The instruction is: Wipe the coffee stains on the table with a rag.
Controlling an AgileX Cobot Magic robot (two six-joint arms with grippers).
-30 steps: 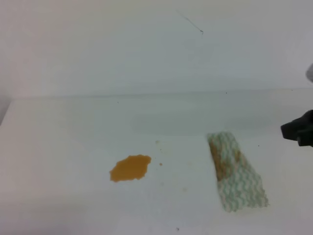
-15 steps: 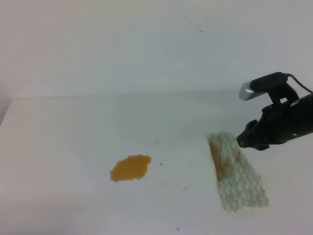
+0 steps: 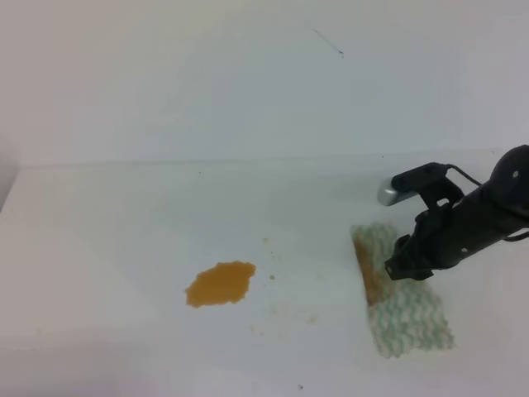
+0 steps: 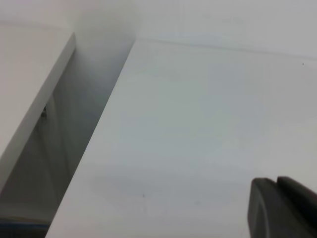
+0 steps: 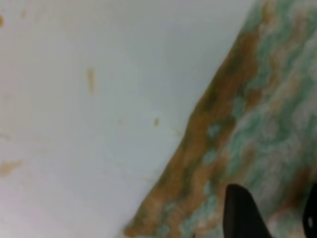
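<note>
**Right gripper down over the rag, jaws parted**

Right gripper (image 3: 402, 266) sits over the rag (image 3: 413, 318), at the cloth's middle stretch near its brown-stained long edge, with the black arm running away up and to the right. In the right wrist view its two dark fingertips (image 5: 241, 213) stand apart with patterned cloth showing between them, so the jaws are parted and nothing is clamped; whether the tips actually touch the fabric cannot be told. A silver-capped camera module (image 3: 390, 193) rides on the arm just beyond the rag's far end.

Taking the rag as the landmark: it lies flat on the table (image 3: 124, 215), an oblong white cloth with a green wavy net and a brown band along its left long edge. The coffee stains (image 3: 220, 284) lie well to its left, an orange-brown puddle, untouched, with a few tiny specks scattered between puddle and rag.

Of the left gripper (image 4: 285, 208), only a dark corner shows in its own wrist view, over bare table beside the table's edge; its jaw state cannot be told.
</note>
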